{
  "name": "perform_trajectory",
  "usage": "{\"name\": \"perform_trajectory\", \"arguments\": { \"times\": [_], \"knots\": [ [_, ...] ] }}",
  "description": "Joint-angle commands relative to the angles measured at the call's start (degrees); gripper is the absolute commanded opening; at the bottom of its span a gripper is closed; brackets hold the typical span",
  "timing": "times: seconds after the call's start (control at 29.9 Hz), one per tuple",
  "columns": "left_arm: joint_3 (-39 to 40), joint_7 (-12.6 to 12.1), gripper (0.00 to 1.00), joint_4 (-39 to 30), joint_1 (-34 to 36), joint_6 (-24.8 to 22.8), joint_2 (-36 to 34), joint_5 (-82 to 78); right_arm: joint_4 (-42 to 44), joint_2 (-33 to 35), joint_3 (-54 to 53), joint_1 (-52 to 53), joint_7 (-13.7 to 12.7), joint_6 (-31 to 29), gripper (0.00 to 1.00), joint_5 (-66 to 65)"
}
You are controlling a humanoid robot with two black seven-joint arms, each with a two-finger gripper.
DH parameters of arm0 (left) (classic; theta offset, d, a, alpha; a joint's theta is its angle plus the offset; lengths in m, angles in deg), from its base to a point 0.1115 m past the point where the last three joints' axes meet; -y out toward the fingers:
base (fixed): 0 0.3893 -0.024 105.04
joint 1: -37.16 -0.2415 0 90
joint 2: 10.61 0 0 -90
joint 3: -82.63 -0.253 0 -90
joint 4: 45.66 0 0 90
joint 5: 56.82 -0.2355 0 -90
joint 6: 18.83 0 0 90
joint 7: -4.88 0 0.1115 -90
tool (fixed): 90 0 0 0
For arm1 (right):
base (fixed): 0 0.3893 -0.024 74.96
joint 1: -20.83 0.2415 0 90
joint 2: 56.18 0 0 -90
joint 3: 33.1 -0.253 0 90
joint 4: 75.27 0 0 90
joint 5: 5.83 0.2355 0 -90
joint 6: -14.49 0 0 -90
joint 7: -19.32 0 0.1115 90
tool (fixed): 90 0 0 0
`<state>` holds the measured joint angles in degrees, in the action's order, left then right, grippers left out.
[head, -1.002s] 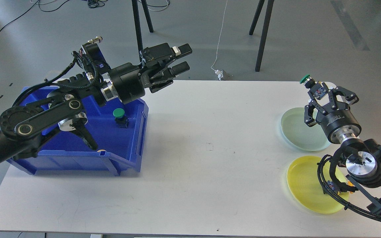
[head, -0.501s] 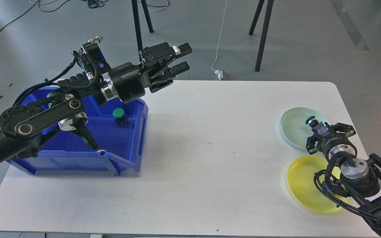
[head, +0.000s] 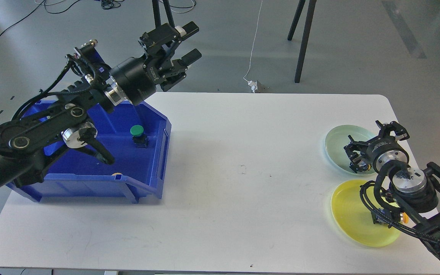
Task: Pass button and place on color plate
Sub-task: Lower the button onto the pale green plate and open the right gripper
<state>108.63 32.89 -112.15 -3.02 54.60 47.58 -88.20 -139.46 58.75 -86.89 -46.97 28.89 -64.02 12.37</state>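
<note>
Green and dome-capped on a squat black body, one button [head: 137, 131] stood upright in the glossy blue plastic bin [head: 155, 168], near its right wall. The passed button we could not pick out. Half a second before, its green cap had shown over the pale green plate [head: 336, 145]; now only a dark scrap with coloured flecks sat low between the fingers of our right claw [head: 372, 147], so we could not tell whether that claw gripped it or had let go.

That claw had dropped lower and swung left, hanging over the near right edge of the round, translucent plate. The yellow plate [head: 351, 217], ridged in rings, lay just beside it towards us, partly behind our right arm's cables.

Our left claw [head: 189, 42] had lifted up and back since the earlier frame. Its blocky fingers were spread wide and held nothing, beyond the far edge of the bench [head: 243, 191]. Between bin and plates the matt white benchtop ran smooth and open, out to its rounded corners.
</note>
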Motion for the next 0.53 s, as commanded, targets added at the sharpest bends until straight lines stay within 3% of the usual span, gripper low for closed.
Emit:
{"name": "perform_trajectory", "arguments": {
  "times": [0.0,0.07,0.2,0.3,0.5],
  "knots": [
    [5.71,0.00,0.82,0.04,-2.88,-5.46,-2.55,3.42,-4.79,3.18,-0.09,0.47,-0.25,-9.08,0.99,-4.91],
    [8.09,0.00,0.83,0.31,-4.72,-10.82,-3.96,5.10,-7.08,5.73,-0.18,1.61,0.18,-16.56,0.99,-12.19],
    [9.59,0.00,0.86,2.50,-7.45,-11.42,-5.89,5.89,-7.80,11.00,0.17,5.55,1.15,-30.09,0.99,-24.95],
    [9.68,0.00,0.87,3.99,-9.12,-11.42,-5.98,5.89,-7.36,14.78,2.36,9.95,2.90,-39.49,0.99,-25.33],
    [9.85,0.00,0.90,4.35,-11.06,-11.42,-5.63,5.89,-6.74,16.38,2.90,14.80,3.44,-39.49,0.98,-24.97]
  ]
}}
